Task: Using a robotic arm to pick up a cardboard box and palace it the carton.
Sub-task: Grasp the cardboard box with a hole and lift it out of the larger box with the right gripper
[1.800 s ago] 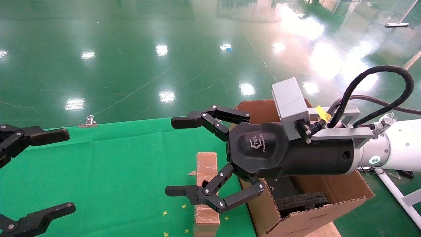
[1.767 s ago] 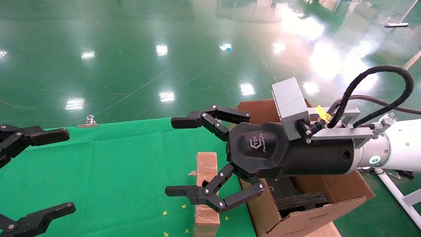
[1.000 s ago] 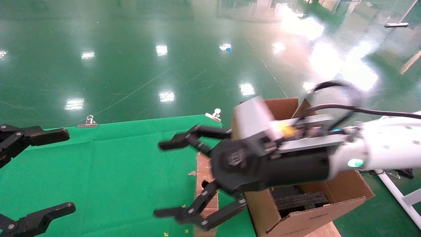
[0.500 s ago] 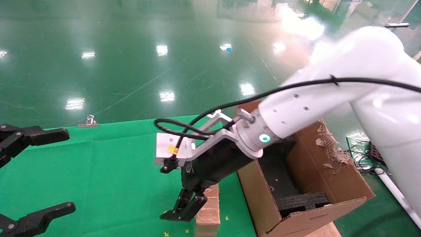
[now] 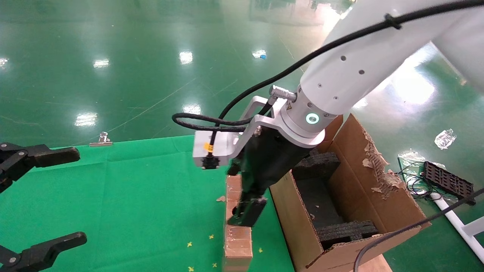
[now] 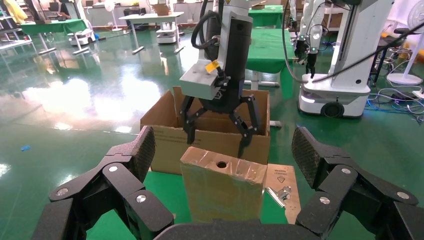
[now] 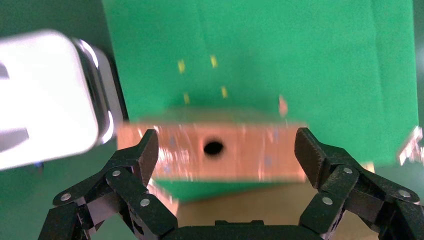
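Observation:
The small brown cardboard box (image 5: pixel 238 241) stands on its edge on the green cloth, its round hole (image 7: pixel 213 147) facing up. My right gripper (image 5: pixel 241 190) points straight down over it, open, on the white robotic arm (image 5: pixel 340 71). In the right wrist view its fingers (image 7: pixel 145 152) flank the two ends of the box's top edge (image 7: pixel 250 150) without touching. The large carton (image 5: pixel 295 223) stands just right of the box, with black foam blocks (image 5: pixel 348 230) inside. At the far left my left gripper (image 5: pixel 56 196) is parked and open; its view shows the box (image 6: pixel 222 195) ahead.
The green cloth (image 5: pixel 132 196) covers the table, held by a metal clip (image 5: pixel 100 140) at the back edge. The carton's far flap (image 5: pixel 378 170) is torn. Cables and a black tray (image 5: pixel 448 181) lie on the floor at the right. Another clip (image 6: pixel 277 192) lies near the box.
My right arm has swung down from a level pose, so its gripper now points down over the box, still open. The left gripper has not moved.

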